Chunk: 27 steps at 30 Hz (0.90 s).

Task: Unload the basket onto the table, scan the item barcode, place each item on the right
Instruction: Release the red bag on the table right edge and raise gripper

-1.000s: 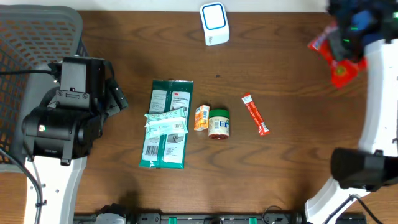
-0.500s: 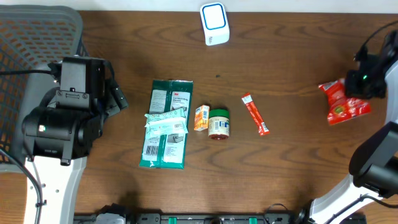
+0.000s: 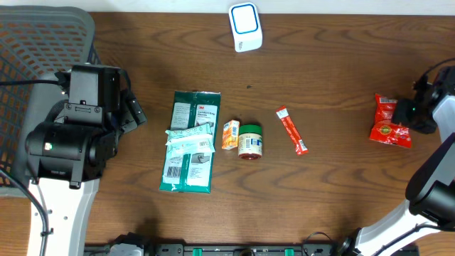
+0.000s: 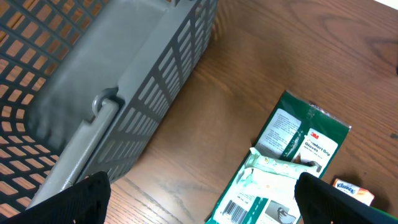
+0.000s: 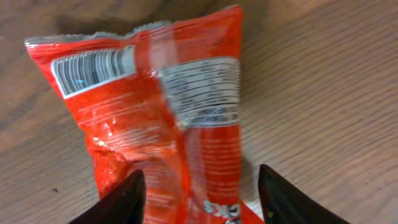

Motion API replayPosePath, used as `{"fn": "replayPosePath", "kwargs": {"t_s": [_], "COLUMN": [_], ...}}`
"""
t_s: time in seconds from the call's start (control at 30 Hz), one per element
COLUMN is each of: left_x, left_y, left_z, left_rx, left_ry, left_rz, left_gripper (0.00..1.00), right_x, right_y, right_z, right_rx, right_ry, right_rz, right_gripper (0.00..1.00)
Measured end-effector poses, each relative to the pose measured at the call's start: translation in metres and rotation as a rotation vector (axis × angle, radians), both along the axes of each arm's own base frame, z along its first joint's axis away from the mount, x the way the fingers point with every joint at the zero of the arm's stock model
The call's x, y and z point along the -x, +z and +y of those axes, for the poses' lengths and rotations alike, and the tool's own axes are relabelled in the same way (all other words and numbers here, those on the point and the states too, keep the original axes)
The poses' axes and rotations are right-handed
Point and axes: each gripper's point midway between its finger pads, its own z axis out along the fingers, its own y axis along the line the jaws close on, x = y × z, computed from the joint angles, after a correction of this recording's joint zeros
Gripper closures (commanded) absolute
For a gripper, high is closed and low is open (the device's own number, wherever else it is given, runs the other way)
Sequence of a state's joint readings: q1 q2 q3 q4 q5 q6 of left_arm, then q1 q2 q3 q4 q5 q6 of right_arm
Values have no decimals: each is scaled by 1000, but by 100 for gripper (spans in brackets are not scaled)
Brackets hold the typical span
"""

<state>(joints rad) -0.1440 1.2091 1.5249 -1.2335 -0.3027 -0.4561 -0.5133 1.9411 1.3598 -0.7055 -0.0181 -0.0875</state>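
Snack bag [image 5: 161,124] is being straddled, ungripped, by the spread right tool [image 5: 200,190]; the left tool [image 4: 205,196] is being held wide and empty; the jar [image 3: 249,141] and its neighbours are seemingly being left unscanned.

Left of the green packet [image 3: 190,142], the left arm [image 3: 71,142] has a bulky black housing on a white link, with thin black cables and a small green light. Its fingers [image 4: 81,199] are black. Far right of the packet, the right arm [image 3: 435,167] shows white links and black joints.
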Motion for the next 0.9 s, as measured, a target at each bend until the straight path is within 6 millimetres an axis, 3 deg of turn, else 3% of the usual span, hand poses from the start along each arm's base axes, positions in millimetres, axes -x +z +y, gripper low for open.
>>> {"fn": "replayPosePath", "kwargs": {"t_s": [0.17, 0.23, 0.27, 0.37, 0.6, 0.77, 0.9], "left_x": [0, 0, 0, 0, 0, 0, 0], "left_y": [0, 0, 0, 0, 0, 0, 0], "left_z": [0, 0, 0, 0, 0, 0, 0], "left_rx": [0, 0, 0, 0, 0, 0, 0], "left_ry": [0, 0, 0, 0, 0, 0, 0], "left_rz": [0, 0, 0, 0, 0, 0, 0], "left_gripper": [5, 5, 5, 5, 5, 5, 5], "right_x": [10, 3, 0, -7, -1, 0, 18], "right_y": [14, 31, 40, 60, 54, 24, -4], "right_z": [0, 0, 1, 6, 15, 11, 10], "right_rx": [-33, -45, -56, -92, -135, -102, -70], "right_ry": [-23, -23, -22, -12, -10, -15, -35], "right_rz": [49, 35, 25, -1, 16, 7, 60], "right_gripper": [2, 17, 34, 99, 99, 95, 93]}}
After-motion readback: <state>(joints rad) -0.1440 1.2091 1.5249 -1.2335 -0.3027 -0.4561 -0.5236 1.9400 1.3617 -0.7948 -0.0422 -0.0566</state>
